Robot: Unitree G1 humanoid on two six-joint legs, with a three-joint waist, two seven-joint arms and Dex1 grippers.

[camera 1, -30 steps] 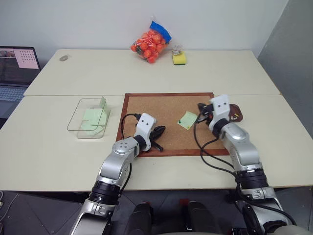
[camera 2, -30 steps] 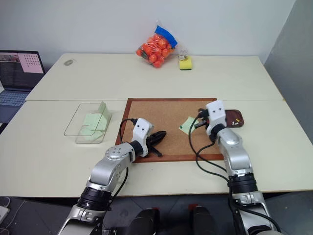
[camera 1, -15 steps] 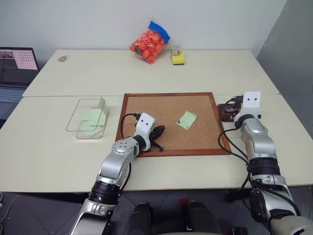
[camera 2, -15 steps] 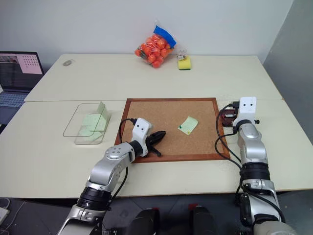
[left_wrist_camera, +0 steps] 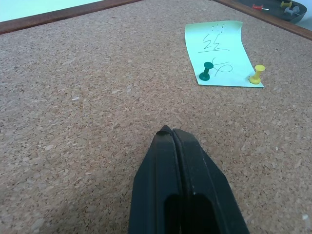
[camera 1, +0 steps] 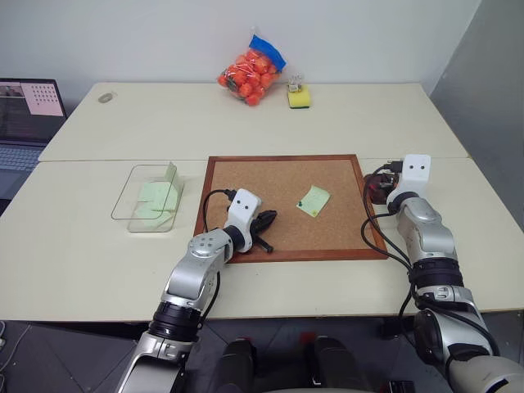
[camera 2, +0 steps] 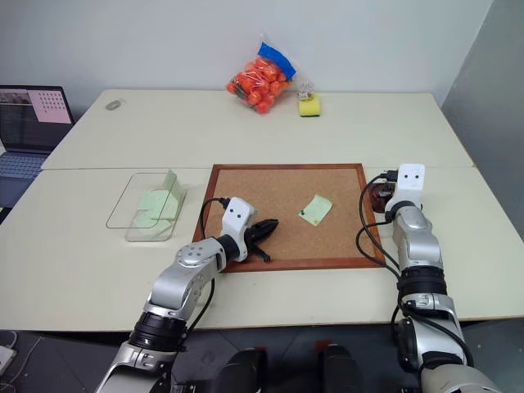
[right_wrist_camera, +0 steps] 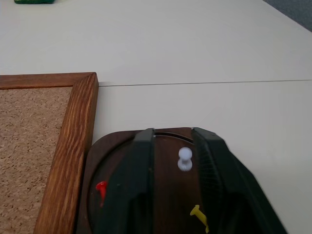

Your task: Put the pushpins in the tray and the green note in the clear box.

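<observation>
Now we see our right fingers (right_wrist_camera: 146, 180) spread over the small dark reddish-brown tray (right_wrist_camera: 105, 161), white pushpin (right_wrist_camera: 185, 159) between them; left fingers (left_wrist_camera: 187, 170) pressed together on the corkboard (left_wrist_camera: 73, 97), pale green note (left_wrist_camera: 219, 53) still pinned there.

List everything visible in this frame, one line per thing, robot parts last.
corkboard: one, brown, wood-framed, table centre
green note: one, on the corkboard
pushpins on the note: two, dark green and yellow
tray: one, dark brown, right of the corkboard
pushpins in the tray: white, red, yellow
clear box: one, left of the corkboard, green notes inside
bag of orange balls: one, far edge
sponge: one, yellow-green, beside the bag
laptop: one, far left
left gripper: shut, over the corkboard
right gripper: open, over the tray
</observation>
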